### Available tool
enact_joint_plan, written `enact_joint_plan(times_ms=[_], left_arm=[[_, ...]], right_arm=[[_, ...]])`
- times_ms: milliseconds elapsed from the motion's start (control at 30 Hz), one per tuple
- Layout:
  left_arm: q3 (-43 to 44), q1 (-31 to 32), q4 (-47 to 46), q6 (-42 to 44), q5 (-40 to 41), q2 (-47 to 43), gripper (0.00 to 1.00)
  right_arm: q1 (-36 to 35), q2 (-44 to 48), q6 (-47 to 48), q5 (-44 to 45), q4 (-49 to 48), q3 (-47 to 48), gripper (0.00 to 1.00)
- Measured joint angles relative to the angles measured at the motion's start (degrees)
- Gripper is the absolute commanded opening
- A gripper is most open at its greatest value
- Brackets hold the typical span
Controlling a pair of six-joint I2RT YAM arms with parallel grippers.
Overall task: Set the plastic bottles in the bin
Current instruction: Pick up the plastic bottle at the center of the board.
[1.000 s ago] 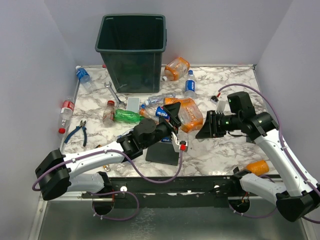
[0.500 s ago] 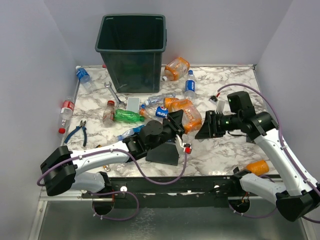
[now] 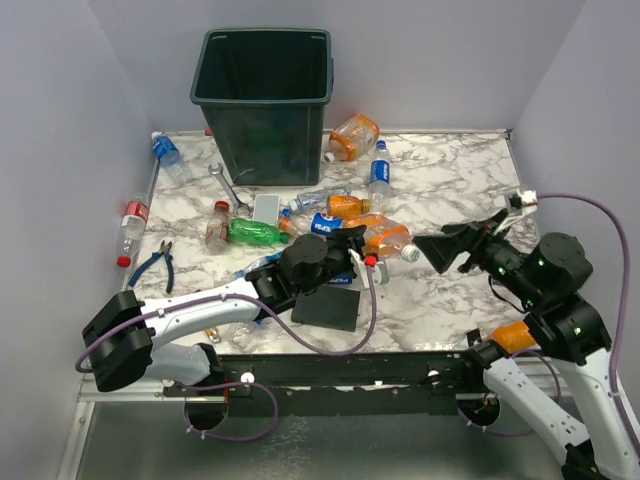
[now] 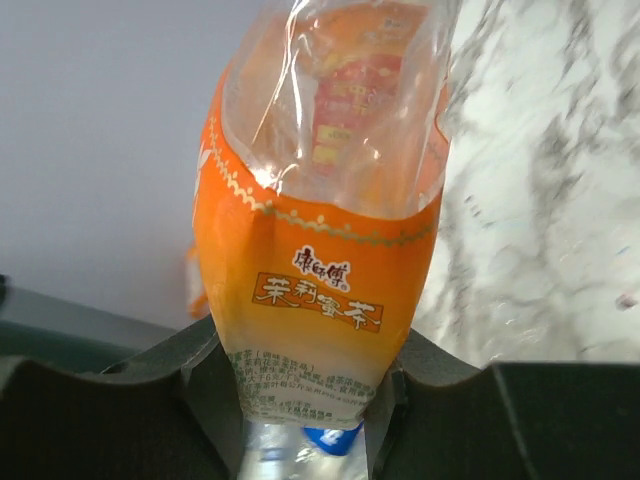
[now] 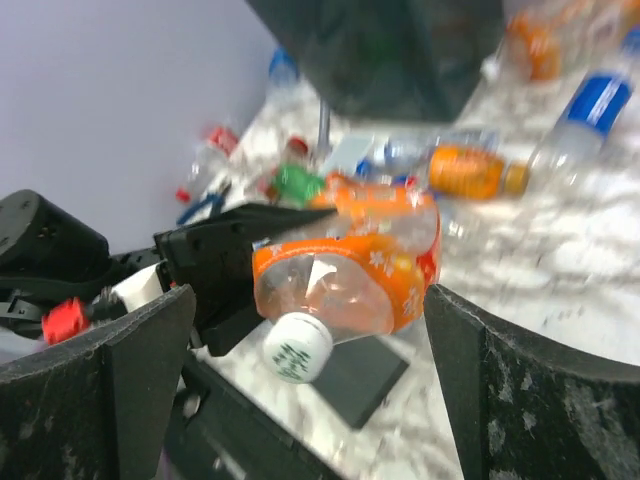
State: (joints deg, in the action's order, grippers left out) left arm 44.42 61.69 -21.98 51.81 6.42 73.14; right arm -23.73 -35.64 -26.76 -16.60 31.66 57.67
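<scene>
**Fig. Crushed orange bottle in a 1-arm grip**

The left gripper (image 3: 357,250) is clamped on 1 orange-labelled bottle (image 3: 385,240) near the middle of the table (image 3: 450,180), well apart from the bin (image 3: 262,95). The right gripper (image 3: 450,250) stands released, near the cap. The bottle is probably light, thin and crushable, so the labelled midbody suits gripping. About 10 loose bottles (image 3: 250,232) lie outside the 1 bin.

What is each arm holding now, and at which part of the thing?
The left gripper holds the orange bottle by its labelled body, jaws on either side. The right gripper holds nothing; its jaws are open.
</scene>
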Motion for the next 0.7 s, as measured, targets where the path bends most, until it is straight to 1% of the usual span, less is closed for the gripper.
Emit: enact_joint_plan(times_ms=[33,100,133,233,367,433,600,700], left_arm=[[0.8,-0.6,1.2,-3.8,-1.6,0.0,0.22],[2.7,-2.8,2.7,-14.3,-7.3,0.0,0.21],[3.1,-3.7,2.9,-16.9,-8.9,0.0,0.2],[4.6,-9.5,2.6,-30.9,-18.1,-0.3,0.21],[4.8,-17.2,-0.7,-47.2,-26.6,-1.2,0.21],[5.0,-19.8,-3.5,-54.9,-31.3,-1.2,0.22],[9.2,-20.7,-8.8,-69.9,-43.8,0.3,0.23],[11.1,-20.7,-12.4,-76.7,-50.0,1.4,0.23]], right_arm=[[0.0,2.0,0.3,1.3,-2.0,-0.9,1.0],[0.0,4.6,1.2,3.1,-6.1,-2.6,1.0],[0.0,5.4,1.6,3.5,-8.3,-3.9,1.0],[0.0,7.2,2.4,3.6,-13.1,-10.1,1.0],[0.0,9.3,2.8,1.4,-16.2,-17.6,1.0],[0.0,9.6,2.8,-1.0,-18.4,-19.6,1.0],[0.0,7.7,2.9,-7.8,-26.4,-20.7,1.0],[0.0,6.1,3.3,-10.4,-30.4,-20.6,1.0]])
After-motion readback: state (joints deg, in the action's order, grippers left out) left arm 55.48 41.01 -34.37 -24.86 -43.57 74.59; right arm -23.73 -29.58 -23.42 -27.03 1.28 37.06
